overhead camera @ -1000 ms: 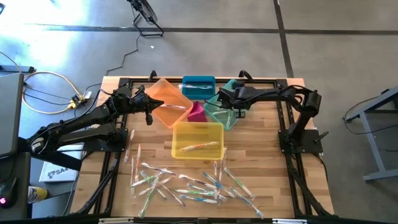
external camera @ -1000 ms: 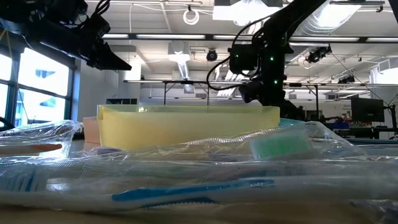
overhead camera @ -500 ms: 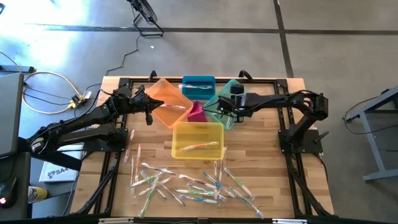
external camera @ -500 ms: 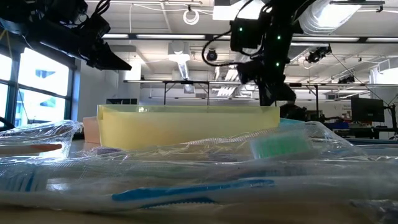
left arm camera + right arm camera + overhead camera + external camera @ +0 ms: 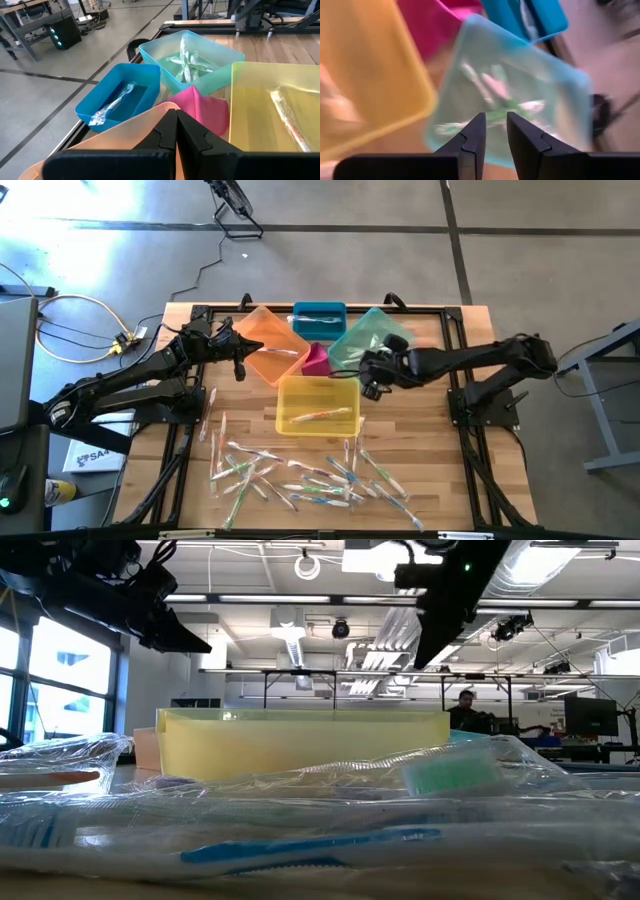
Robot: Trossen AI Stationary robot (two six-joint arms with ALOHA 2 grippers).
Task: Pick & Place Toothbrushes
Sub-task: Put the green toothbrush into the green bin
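- Right gripper (image 5: 368, 378): arm reaching in high from 3 o'clock, its tip above the gap between the green bin (image 5: 368, 340) and the yellow bin (image 5: 317, 404). Fingers (image 5: 472, 135) a narrow slot apart, with nothing between them.
- Left gripper (image 5: 240, 367): arm lying in from 9 o'clock, its tip at the near edge of the orange bin (image 5: 262, 343). Fingers (image 5: 167, 131) pressed together, holding nothing.
- Toothbrushes (image 5: 300, 475): the main lot lies loose and wrapped over the 6 o'clock part of the table (image 5: 430, 430). One lies in the yellow bin, several in the green bin, and one in the blue bin (image 5: 319, 318).
- Bins: five clustered at table centre: orange at 10 o'clock, blue at 12 o'clock, green at 1 o'clock, a small pink bin (image 5: 316, 360) in the middle, and yellow nearest the pile. The neighbours touch or stand just beside one another.
- Obstructions: none between the right gripper and the pile.
- Open room: bare wood at 4 o'clock beside the pile and along the 3 o'clock edge inside the black frame (image 5: 462, 350).
- Surroundings: cables (image 5: 70, 320) on the floor at 9 o'clock.
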